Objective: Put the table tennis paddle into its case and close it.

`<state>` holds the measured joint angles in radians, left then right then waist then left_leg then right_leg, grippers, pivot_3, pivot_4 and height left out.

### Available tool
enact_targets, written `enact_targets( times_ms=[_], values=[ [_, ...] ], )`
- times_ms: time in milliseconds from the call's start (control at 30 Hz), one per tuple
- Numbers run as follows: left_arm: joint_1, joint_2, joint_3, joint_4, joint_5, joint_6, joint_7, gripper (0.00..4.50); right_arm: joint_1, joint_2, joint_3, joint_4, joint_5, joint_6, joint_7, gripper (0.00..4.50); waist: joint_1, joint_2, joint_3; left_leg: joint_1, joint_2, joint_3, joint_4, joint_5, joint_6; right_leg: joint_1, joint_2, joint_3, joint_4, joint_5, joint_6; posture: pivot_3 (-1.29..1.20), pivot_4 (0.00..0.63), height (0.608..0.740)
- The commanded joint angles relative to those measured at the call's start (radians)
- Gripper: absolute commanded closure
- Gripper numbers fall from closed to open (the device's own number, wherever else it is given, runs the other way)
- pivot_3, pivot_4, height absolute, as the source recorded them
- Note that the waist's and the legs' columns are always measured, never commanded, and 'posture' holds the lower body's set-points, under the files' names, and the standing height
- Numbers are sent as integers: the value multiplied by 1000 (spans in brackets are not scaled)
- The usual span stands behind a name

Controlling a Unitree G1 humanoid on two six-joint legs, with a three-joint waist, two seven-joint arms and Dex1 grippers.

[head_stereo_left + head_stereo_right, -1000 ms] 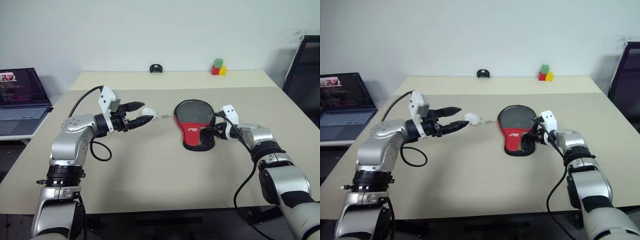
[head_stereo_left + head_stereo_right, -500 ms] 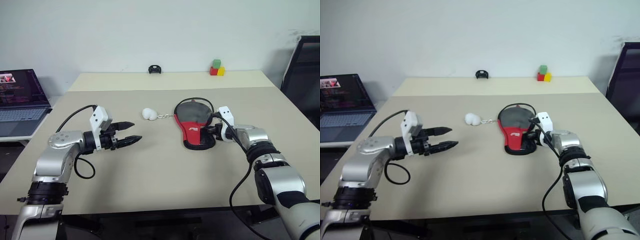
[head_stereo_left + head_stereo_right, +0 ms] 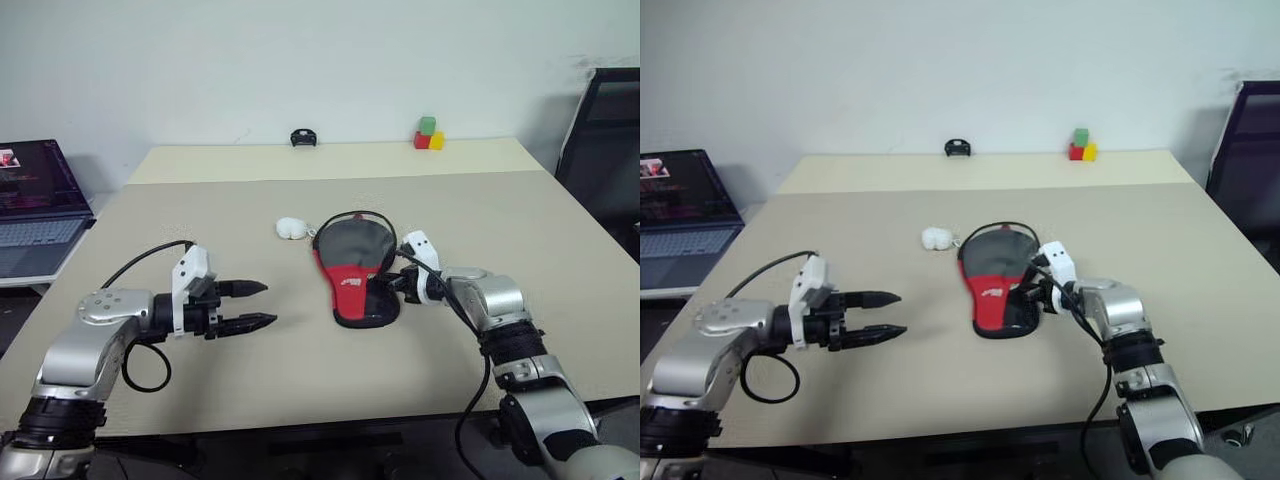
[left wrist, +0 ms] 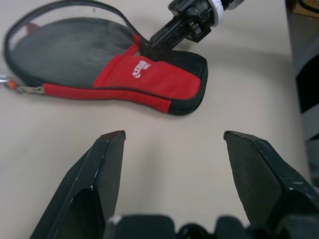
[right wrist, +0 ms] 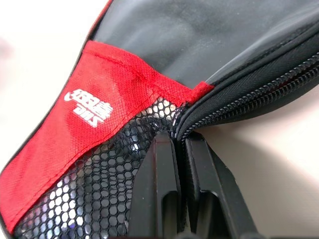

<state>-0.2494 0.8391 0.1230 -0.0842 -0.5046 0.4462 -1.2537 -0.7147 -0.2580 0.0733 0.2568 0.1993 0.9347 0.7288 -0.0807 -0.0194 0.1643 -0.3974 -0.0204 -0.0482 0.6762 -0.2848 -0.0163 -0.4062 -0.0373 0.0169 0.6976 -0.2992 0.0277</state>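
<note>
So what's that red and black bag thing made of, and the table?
The case looks like soft woven fabric: red cloth panel, black mesh pocket with see-through holes, toothed zipper rim, smooth matte black top. The table seems a hard, matte beige board, maybe laminate.

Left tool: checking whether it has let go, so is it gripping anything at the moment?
No, the left tool stands open over bare table, apart from the case.

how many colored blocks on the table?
3, clustered at the table's far edge: green block stacked on top, red block below it, yellow block touching the red one's right. More could be hidden behind them.
</note>
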Motion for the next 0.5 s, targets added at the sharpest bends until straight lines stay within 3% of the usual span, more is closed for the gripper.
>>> enact_targets(
  times_ms=[33,167,500],
  values=[
    [45,26,40,-76,-35,4,-10,1046,48,14,26,-152,60,82,-1,4490,1,0,0,0,0,0,0,0,0,0,0,0,0,0,0,0,150,740],
    [127,42,57,-130,-36,-12,-16,1046,136,11,27,-300,94,178,-41,4490,3,0,0,0,0,0,0,0,0,0,0,0,-1,0,0,0,150,740],
    [150,62,74,-159,-67,18,-10,1046,328,37,-48,-603,187,418,-174,4490,30,0,0,0,0,-1,0,0,0,1,0,-1,-2,0,0,0,150,740]
  ],
)
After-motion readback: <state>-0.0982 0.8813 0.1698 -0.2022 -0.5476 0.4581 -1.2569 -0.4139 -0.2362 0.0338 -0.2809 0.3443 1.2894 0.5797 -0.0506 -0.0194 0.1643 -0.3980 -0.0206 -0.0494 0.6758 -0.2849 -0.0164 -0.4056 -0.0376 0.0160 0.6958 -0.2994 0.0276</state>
